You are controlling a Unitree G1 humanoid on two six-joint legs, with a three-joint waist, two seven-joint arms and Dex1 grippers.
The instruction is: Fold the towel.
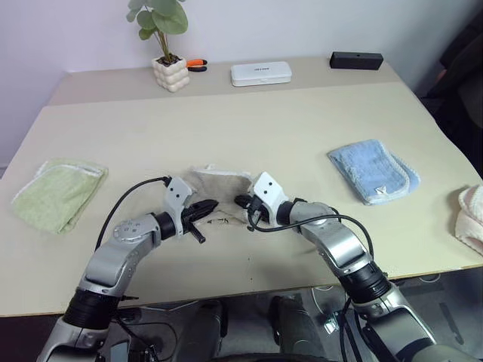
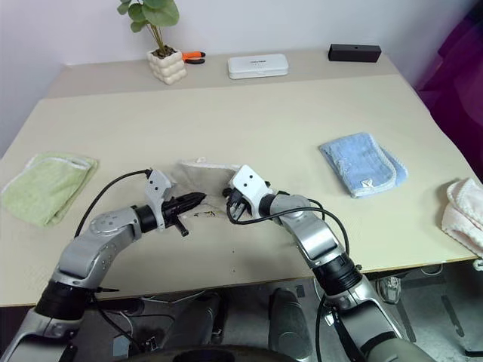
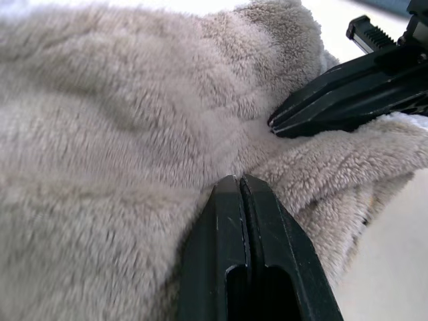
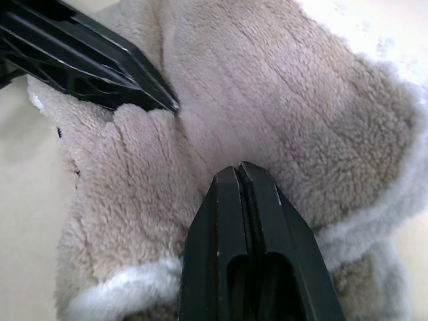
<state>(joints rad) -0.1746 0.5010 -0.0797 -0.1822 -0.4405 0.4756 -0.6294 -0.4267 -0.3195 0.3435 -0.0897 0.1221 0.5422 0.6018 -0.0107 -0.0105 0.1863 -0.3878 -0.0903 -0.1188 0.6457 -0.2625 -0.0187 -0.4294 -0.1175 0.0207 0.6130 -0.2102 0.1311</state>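
On the far left of the table (image 1: 249,128) lies the light green folded towel (image 1: 56,192), well apart from my work and not my concern. Nearer the middle, toward the near edge, sits the beige towel (image 1: 220,183), bunched into a rumpled heap rather than lying flat, its whitish trim showing along the far side.

My left gripper (image 1: 204,209) comes at the towel's near left side; its two black fingers are pressed fully together with their tips buried in the pile, so I judge it has pinched a bit of cloth, though how much I cannot tell. My right gripper (image 1: 245,202) is closed tight as well, tips sunk into the near right side of the same heap, just beside the left one's tips.

The risk I see: both pinches sit close together in the middle of a crumpled mass, not on clear corners. If I lift and spread from here, I may be holding only a thin tuft, which could slip out, or a fold of several layers, which would keep the towel knotted instead of opening it. Pulling my hands apart hard could also drag the whole heap off the near edge.

Further right rests the light blue folded towel (image 1: 373,171), and a pale cloth (image 1: 472,215) at the far right edge; a wide sweep of my right arm might brush them.
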